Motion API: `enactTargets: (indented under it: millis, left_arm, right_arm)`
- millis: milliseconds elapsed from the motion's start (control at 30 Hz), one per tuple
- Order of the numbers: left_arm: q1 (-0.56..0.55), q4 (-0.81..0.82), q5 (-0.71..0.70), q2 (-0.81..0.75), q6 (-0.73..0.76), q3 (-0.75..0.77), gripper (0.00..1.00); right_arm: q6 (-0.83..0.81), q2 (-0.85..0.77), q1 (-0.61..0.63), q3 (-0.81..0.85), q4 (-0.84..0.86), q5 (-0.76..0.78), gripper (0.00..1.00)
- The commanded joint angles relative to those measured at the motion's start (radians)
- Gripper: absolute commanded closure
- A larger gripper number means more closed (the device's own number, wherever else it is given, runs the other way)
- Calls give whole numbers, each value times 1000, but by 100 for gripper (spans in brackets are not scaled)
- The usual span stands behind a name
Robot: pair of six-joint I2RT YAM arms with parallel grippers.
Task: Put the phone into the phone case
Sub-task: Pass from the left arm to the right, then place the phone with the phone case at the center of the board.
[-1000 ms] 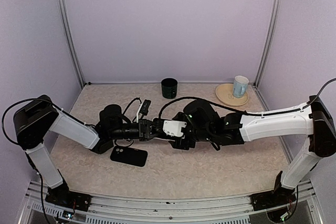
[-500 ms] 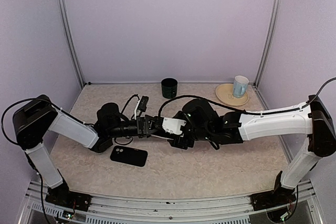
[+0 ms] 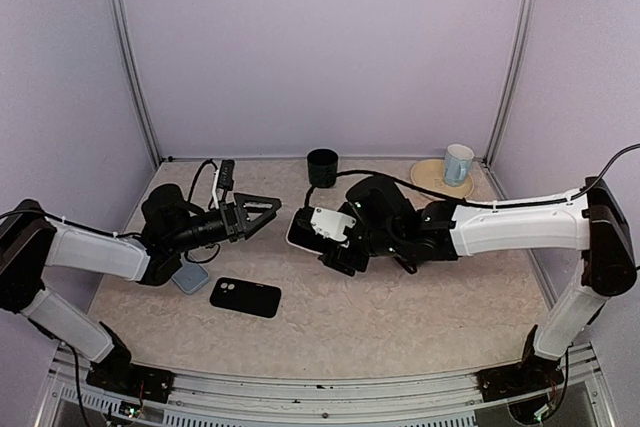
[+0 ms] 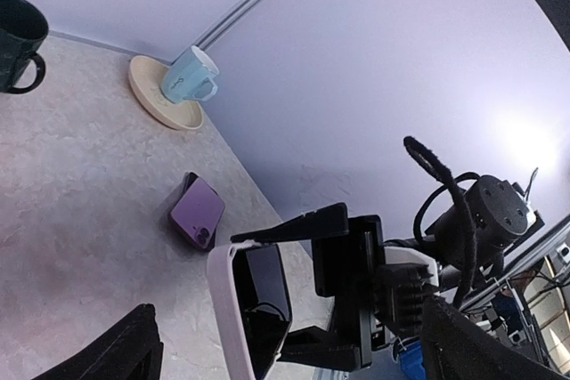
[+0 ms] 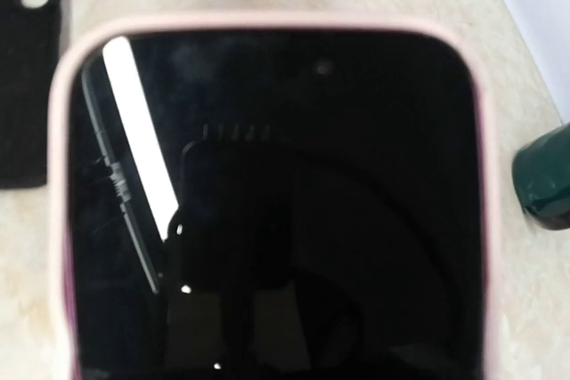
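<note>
**Left to right:** Left fingers [image 3: 262, 213], spread wide and empty, stand clear of the phone [image 3: 303, 231]. A black case [image 3: 245, 297] lies on the counter [image 3: 400, 317]. Right fingers [image 3: 326, 239] grip the phone, apparently seated in a pink case [image 5: 55, 220], aloft where both arms can reach it.

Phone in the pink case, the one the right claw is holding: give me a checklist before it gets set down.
1. Rim of the pink case wraps top and both sides of the phone: ok.
2. Bottom edge seated: cannot tell, out of view.
3. Grip of the right claw on the phone, off the table: ok.
4. Opening of the left claw, apart from the phone: ok.
5. Spot of the black case, apart from the held phone: ok.
6. Clearance to the purple phone on the table by the right arm: cannot tell.
</note>
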Motion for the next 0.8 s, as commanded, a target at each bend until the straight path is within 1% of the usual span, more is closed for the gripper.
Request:
enactTargets:
  millis: [0, 200, 367, 533, 767]
  left_arm:
    - [20, -122, -110, -105, 61, -42, 1]
    - [21, -249, -225, -229, 113, -85, 1]
    - [27, -296, -289, -302, 120, -122, 1]
    - [37, -314, -319, -352, 110, -153, 1]
    - [41, -331, -330, -379, 102, -173, 1]
  right_arm:
    - [85, 39, -23, 112, 5, 4, 49]
    - [200, 139, -51, 244, -69, 25, 49]
    - [293, 231, -58, 357, -111, 33, 49]
    - [358, 315, -69, 467, -159, 61, 48]
    - [383, 403, -122, 538, -185, 25, 48]
